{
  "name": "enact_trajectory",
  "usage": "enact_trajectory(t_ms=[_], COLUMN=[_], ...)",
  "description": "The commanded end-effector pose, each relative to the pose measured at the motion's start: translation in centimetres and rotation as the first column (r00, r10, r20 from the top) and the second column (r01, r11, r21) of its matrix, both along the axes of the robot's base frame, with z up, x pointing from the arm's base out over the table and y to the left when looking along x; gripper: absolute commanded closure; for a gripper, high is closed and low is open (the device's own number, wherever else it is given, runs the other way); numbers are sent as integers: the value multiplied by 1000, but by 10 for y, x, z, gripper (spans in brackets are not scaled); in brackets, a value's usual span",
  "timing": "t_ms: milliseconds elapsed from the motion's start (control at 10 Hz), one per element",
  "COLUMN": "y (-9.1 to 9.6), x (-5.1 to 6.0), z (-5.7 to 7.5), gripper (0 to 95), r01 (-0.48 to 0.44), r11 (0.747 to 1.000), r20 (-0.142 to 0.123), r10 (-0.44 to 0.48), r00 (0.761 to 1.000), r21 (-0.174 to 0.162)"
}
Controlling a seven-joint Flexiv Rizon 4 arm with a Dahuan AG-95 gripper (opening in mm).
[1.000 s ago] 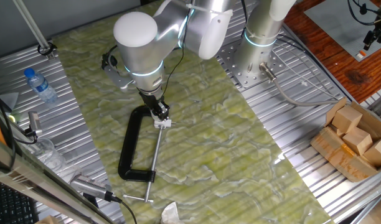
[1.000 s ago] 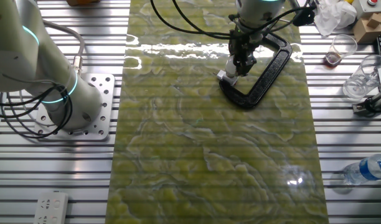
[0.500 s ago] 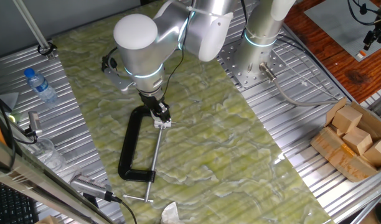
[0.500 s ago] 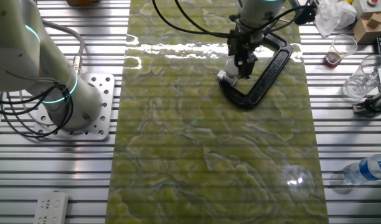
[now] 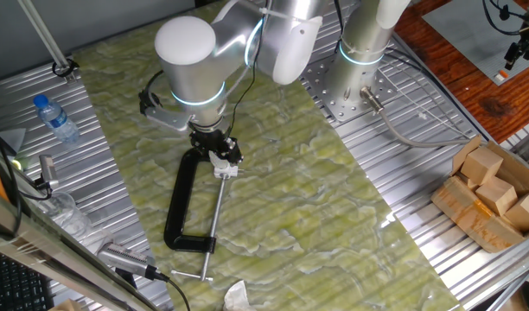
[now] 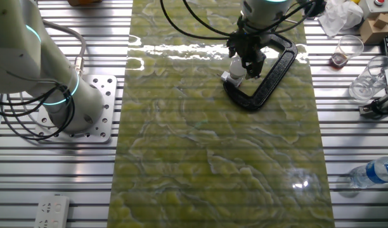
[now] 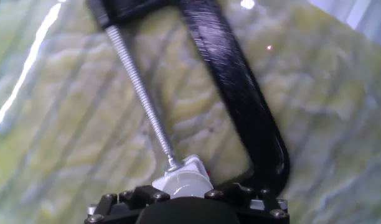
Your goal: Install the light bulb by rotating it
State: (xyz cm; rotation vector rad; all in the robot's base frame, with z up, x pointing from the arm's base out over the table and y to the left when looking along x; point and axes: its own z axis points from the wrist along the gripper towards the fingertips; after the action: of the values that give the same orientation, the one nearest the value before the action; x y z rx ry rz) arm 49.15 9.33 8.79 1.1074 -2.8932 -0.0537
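Note:
The light bulb [image 7: 181, 185] is a pale rounded dome sitting on a small white square block [image 7: 192, 167] at the tip of the black C-clamp's [image 7: 240, 93] threaded screw [image 7: 139, 84]. In the hand view my gripper [image 7: 184, 198] fills the bottom edge, its black fingers open round the bulb. From the other fixed view the bulb [image 6: 237, 68] shows just under the gripper [image 6: 248, 60], with the block [image 6: 227, 77] at the clamp's [image 6: 273, 73] jaw. In one fixed view the gripper [image 5: 222, 156] stands over the block [image 5: 226, 171]; the bulb shows between them.
The C-clamp [image 5: 182, 203] lies flat on the green mat. A water bottle [image 5: 55, 117] lies on the left, and a box of wooden blocks [image 5: 493, 194] is at the right. A second arm's base [image 6: 80, 107], a plastic cup [image 6: 349, 47] and a power strip [image 6: 51, 211] stand round the mat.
My wrist has turned about its own axis over the bulb while staying in the same spot. The clamp and block have not moved.

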Motion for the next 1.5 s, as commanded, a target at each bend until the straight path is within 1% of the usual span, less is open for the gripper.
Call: enact_trajectory(t_ms=[100, 200, 300, 400, 500, 600, 800, 1000, 1200, 1300, 1400, 1500], y=[1, 1, 1, 1, 1, 1, 0, 0, 0, 0, 0, 0], x=[0, 0, 0, 0, 0, 0, 0, 0, 0, 0, 0, 0], z=[1, 1, 1, 1, 1, 1, 0, -1, -6, -6, -6, -6], gripper=[190, 190, 190, 190, 190, 190, 190, 190, 190, 190, 380, 380], r01=[-611, -642, -685, -705, -741, -757, -768, -767, -772, -774, -774, -774], r11=[791, 767, 728, 709, 671, 652, 640, 641, 635, 633, 633, 633], r20=[44, 46, 50, 53, 58, 62, 59, 56, 54, 53, 52, 50], r10=[609, 640, 683, 703, 739, 755, 766, 765, 771, 772, 773, 773], r00=[792, 767, 729, 709, 671, 653, 640, 641, 635, 633, 633, 633], r21=[25, 24, 24, 24, 25, 24, 22, 20, 18, 18, 17, 15])
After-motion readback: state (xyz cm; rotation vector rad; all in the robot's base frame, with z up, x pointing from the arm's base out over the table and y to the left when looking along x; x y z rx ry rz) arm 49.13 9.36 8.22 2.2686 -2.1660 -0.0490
